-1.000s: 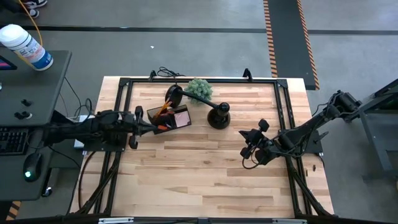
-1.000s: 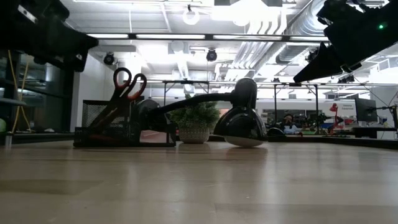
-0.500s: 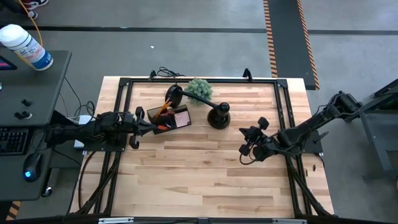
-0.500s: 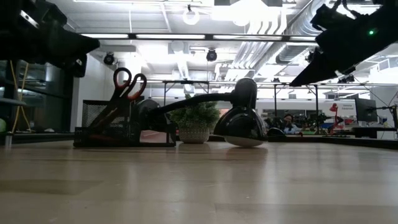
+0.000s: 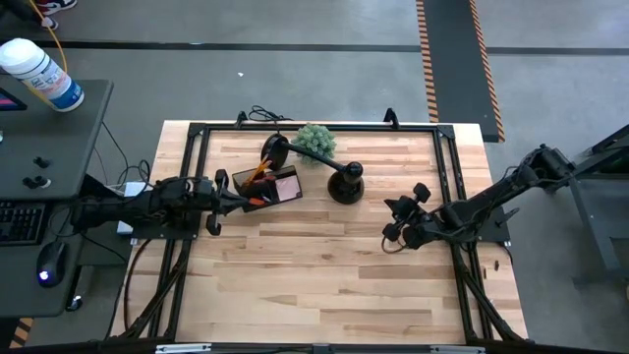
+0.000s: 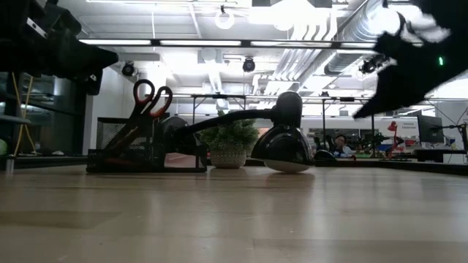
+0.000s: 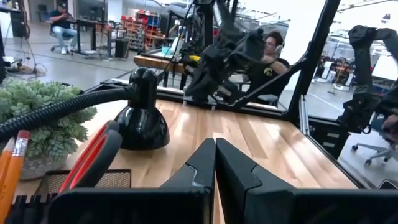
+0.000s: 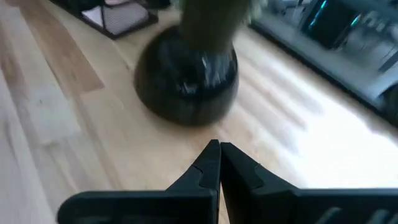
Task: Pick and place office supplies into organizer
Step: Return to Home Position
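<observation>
High view: the organizer stands at the back left of the table, just beside the lamp and the plant. It is already loaded. The scissors stand blades-down with their orange loops up, leaning against the rim, which keeps them from tipping out. A pencil stands eraser-up in the same box, and a pink pad lies flat in the section on the lamp side. I see no loose supplies on the bare wood, so the sorting looks done, and both arms seem to be out of the work.

The left hand hovers just beside the organizer's left edge, above the table. Its wrist view shows the two fingers pressed together along one seam, with nothing between them. The right hand hangs over open wood right of the lamp head, well apart from the box, fingers likewise closed and empty. It points toward the lamp.

Much is hard to read. The organizer's walls are dark, so small items inside cannot be made out from table height. In the low view the right arm is a blur at the upper right, and the left is only a dark mass cut off at the upper left. The right wrist view smears the lamp head and shows only a corner of the box. A person sits in the room beyond, partly hidden by the right arm.
</observation>
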You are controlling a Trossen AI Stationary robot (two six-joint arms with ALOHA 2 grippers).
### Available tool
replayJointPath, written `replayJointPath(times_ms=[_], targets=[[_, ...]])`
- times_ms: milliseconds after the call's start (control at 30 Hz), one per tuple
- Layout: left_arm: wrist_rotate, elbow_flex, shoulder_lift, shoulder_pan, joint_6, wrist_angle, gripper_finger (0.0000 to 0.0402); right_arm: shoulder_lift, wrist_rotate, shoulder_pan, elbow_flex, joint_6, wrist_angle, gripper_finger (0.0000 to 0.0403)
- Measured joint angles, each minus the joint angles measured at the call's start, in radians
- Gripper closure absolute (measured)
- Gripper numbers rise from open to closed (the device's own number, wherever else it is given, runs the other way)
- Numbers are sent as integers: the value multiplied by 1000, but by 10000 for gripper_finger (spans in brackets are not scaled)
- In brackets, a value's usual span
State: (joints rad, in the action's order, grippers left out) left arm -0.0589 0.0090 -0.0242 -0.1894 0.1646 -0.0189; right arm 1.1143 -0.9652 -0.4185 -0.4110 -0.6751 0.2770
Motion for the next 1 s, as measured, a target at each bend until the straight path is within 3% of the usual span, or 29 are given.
replayJointPath(times_ms=[133,300,400,533,733,1000], targets=[[2,0,0,0,0,0,401,-97,117,57,205,8,-269,403],[7,0,0,0,-1,0,401,-187,312,185,401,216,-747,403],[7,0,0,0,-2,0,401,-222,381,274,393,322,-765,403],[8,0,1,0,-2,0,401,-263,550,401,402,462,-853,403],[8,0,1,0,-2,0,401,-369,746,573,402,517,-812,403],[8,0,1,0,-2,0,401,-575,763,556,402,469,-596,403]])
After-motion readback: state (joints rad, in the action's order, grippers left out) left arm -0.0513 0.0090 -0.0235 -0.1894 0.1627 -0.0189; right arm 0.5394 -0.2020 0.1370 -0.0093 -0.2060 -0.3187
